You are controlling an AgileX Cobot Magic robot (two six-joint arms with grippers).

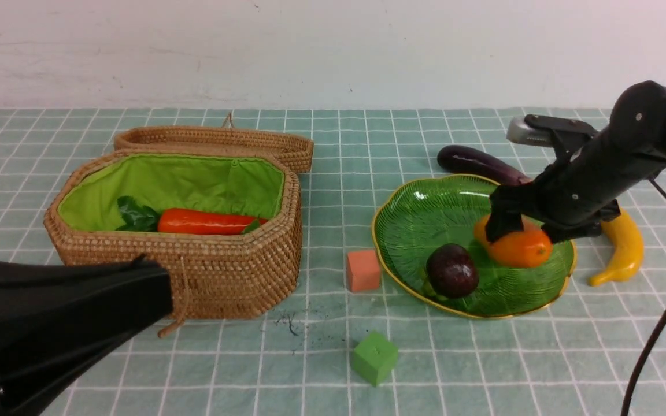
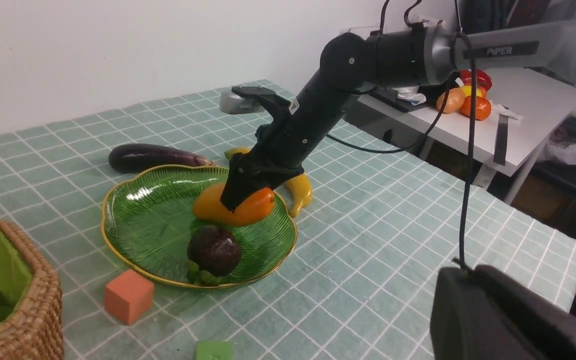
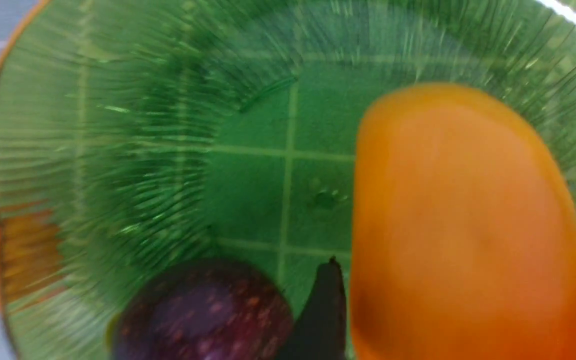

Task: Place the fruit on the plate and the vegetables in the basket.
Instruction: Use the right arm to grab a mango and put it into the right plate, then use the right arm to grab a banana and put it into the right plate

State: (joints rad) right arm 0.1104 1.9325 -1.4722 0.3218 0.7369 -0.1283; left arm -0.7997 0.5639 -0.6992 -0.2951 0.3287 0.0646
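The orange-yellow mango [image 1: 519, 247] lies on the green plate [image 1: 425, 214] beside the round purple mangosteen [image 1: 452, 270]. My right gripper [image 1: 529, 231] is down over the mango with a jaw on each side of it. In the right wrist view a thin gap shows between one finger [image 3: 324, 310] and the mango [image 3: 463, 225], so it is open. The yellow banana [image 1: 622, 248] lies on the cloth right of the plate, the eggplant [image 1: 480, 164] behind it. The carrot [image 1: 206, 222] lies in the open basket [image 1: 235, 271]. The radish is out of view. My left gripper [image 1: 159, 289] is shut and empty, high in front of the basket.
An orange cube [image 1: 363, 270] sits just left of the plate and a green cube [image 1: 374, 357] nearer the front. The basket's lid [image 1: 217, 141] lies open behind it. In the left wrist view a side table [image 2: 518, 110] with more toy produce stands beyond the table edge.
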